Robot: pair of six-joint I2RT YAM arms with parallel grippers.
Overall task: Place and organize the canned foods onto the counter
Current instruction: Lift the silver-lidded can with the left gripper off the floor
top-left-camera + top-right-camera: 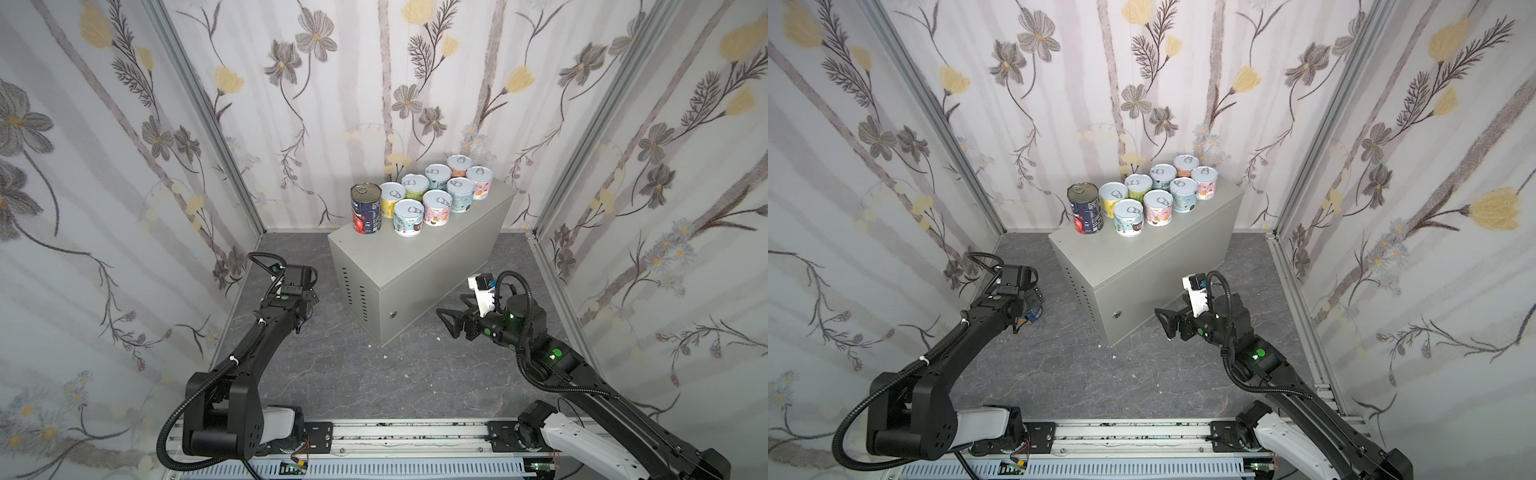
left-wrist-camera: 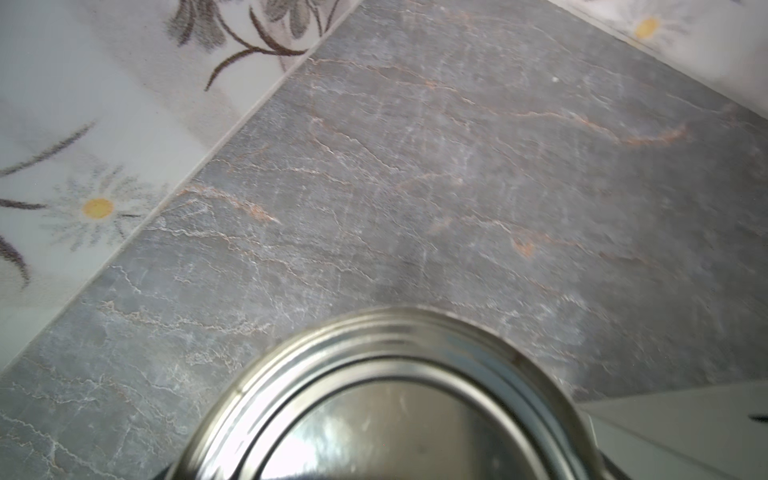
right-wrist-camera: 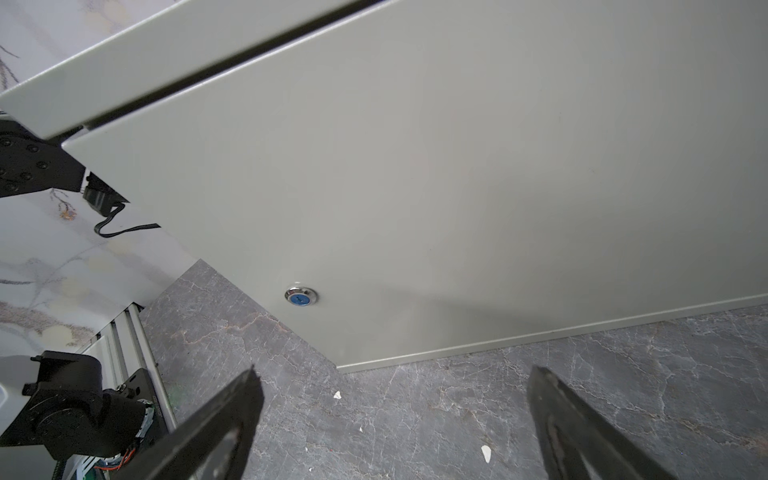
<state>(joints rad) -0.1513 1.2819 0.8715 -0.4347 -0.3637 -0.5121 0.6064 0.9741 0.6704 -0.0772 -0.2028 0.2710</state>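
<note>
The blue can [image 2: 399,399] is up off the floor [image 2: 457,187] by the desk's [image 1: 415,257] vented end; judge it rigid, weighty and slick, so hold it across mid-body, not the rim. Your left tool [image 1: 1033,302] sits over it and grips the can. Your right tool [image 3: 395,374] gapes wide and empty.

Counter [image 1: 415,266] filled the middle, slanting back to the far wall [image 1: 374,104]. Cans [image 1: 432,195] crowded the far part of its top; the near strip lay bare. Floor [image 1: 374,382] in front lay open but for small white scraps [image 1: 385,356].
</note>
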